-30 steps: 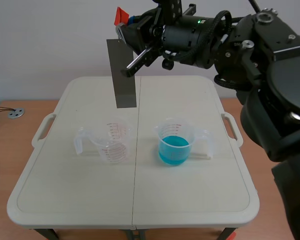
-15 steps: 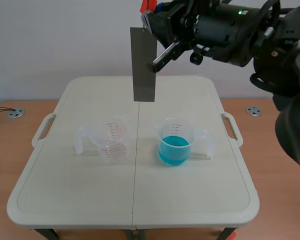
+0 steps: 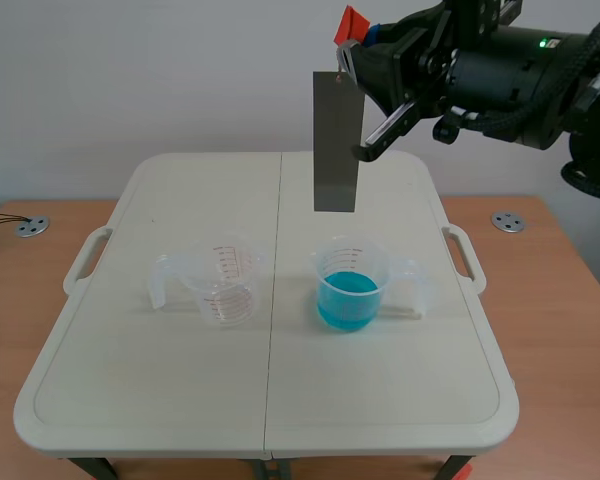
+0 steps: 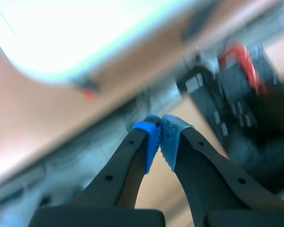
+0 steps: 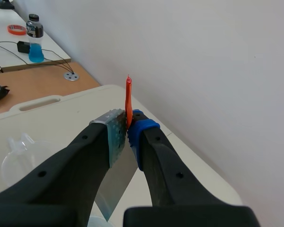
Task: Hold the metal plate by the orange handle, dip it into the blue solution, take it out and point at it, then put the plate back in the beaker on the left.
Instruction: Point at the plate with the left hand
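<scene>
Scene view: blue solution (image 3: 347,302) in right beaker (image 3: 382,263); right tool (image 3: 358,48) clamped on orange handle (image 3: 352,22).

Grey metal plate (image 3: 335,140), orange handle (image 3: 349,22), blue solution (image 3: 348,299), cream table (image 3: 180,400).

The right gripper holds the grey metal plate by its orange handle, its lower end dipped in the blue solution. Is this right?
Only the dipping is wrong: the scene view shows the grey metal plate, held by the right gripper, hanging in air, clear of the blue solution.
</scene>
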You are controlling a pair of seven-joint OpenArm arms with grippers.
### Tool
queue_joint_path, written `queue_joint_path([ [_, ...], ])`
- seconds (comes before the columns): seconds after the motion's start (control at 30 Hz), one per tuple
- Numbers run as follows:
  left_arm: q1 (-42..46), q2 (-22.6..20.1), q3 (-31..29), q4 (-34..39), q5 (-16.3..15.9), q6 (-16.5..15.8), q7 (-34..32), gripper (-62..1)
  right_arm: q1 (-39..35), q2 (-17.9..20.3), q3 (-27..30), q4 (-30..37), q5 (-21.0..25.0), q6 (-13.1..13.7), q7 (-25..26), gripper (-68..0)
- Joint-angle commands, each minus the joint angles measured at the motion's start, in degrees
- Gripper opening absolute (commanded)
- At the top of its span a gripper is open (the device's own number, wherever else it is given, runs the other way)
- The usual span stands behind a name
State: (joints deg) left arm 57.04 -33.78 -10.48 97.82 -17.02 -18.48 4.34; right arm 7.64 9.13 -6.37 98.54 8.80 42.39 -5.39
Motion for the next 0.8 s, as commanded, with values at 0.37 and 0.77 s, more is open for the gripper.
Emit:
queue_joint_path([
  [0.37,-22.18,-2.8,7.98,1.64,-1.81,-0.85,1.33,-59.2,-2.51,1.2,3.43,1.84,0.81,0.33,3.21,-66.2],
  [0.77,-44.13,-2.91,27.23,1.51,-1.57,-0.98,9.46,-59.2,-3.23,1.18,5.22,2.03,0.85,0.33,3.21,-66.2],
])
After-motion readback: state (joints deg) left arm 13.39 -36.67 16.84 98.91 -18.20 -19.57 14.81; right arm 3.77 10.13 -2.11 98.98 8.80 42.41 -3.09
